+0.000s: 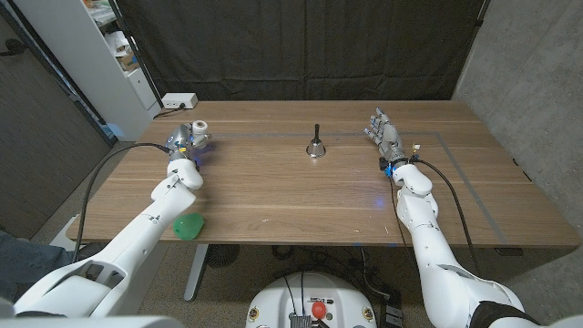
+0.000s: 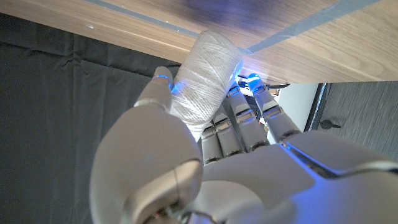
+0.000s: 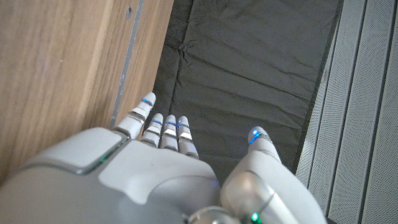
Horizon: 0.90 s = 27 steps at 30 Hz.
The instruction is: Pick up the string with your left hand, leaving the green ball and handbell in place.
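Note:
A white spool of string (image 1: 199,128) is at the far left of the wooden table (image 1: 273,196), and my left hand (image 1: 185,143) grips it. In the left wrist view the spool of string (image 2: 205,78) sits between the thumb and the fingers (image 2: 249,121), one end close to the tabletop; I cannot tell whether it touches. The green ball (image 1: 189,226) lies near the front edge beside my left forearm. The small dark handbell (image 1: 315,148) stands upright at the table's middle back. My right hand (image 1: 385,137) is at the far right, its fingers (image 3: 163,127) straight and holding nothing.
A white power strip (image 1: 178,100) lies at the table's back left corner, with a white shelf unit (image 1: 86,55) behind it. A black curtain hangs behind the table. Thin grey lines (image 1: 455,159) mark the tabletop on the right. A black cable trails off my left arm.

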Available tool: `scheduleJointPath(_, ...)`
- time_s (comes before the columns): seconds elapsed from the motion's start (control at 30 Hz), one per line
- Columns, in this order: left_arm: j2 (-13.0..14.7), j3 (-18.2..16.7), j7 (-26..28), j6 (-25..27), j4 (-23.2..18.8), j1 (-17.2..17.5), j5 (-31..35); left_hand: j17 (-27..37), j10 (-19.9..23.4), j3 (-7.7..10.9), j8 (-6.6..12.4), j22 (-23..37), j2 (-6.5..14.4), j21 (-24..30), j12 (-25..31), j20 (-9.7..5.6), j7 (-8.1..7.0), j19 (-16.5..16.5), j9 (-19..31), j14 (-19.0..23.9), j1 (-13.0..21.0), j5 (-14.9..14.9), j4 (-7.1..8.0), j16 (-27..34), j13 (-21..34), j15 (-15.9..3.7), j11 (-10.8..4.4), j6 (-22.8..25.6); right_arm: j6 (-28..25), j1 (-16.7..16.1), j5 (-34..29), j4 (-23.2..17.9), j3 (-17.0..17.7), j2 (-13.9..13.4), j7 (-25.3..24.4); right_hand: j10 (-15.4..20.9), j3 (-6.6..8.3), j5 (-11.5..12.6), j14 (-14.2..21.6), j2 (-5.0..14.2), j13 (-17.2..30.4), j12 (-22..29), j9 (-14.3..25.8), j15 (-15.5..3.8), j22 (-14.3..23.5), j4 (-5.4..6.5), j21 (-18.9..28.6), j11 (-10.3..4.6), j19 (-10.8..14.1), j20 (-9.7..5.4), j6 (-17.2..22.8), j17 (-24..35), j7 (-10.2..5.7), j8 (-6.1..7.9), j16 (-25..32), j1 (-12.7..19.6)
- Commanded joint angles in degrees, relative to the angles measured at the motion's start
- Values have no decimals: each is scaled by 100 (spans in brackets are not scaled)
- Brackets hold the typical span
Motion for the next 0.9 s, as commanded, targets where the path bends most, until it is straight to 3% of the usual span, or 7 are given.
scheduleJointPath(0.03, 21, -139, 32, 30, -282, 130, -25, 15, 117, 16, 41, 6, 667, 35, 26, 5, -254, 54, 22, 35, 627, 26, 58, 39, 32, -179, -59, 424, -35, -9, 8, -72, -18, -6, 10, 61, -35, 29, 27, 21, 29, -16, 23, 27, 29, 1, -2, -2, 50, 7, 45, 7, -27, -4, 38, 12)
scheduleJointPath(0.37, 94, -199, 8, 101, -588, 235, 47, 29, 138, -6, 44, 8, 673, 53, 21, -4, -247, 82, 23, 106, 642, 26, 64, 71, 46, -191, -57, 459, -28, 34, 9, -35, -32, -11, 21, 60, -40, 32, 25, 26, 29, -17, 23, 19, 29, -1, -3, 14, 49, 9, 46, 7, -23, -5, 37, 13)
scheduleJointPath(0.9, 71, -238, 16, 2, -632, 228, 73, 45, 188, -38, 59, 14, 683, 71, 16, -24, -236, 86, 25, 190, 666, 32, 73, 102, 71, -183, -52, 549, -14, 93, 4, 73, -22, -3, 7, 70, -47, 35, 26, 32, 29, -14, 23, 15, 29, -3, -2, 12, 52, 8, 49, 7, -25, -4, 36, 16)
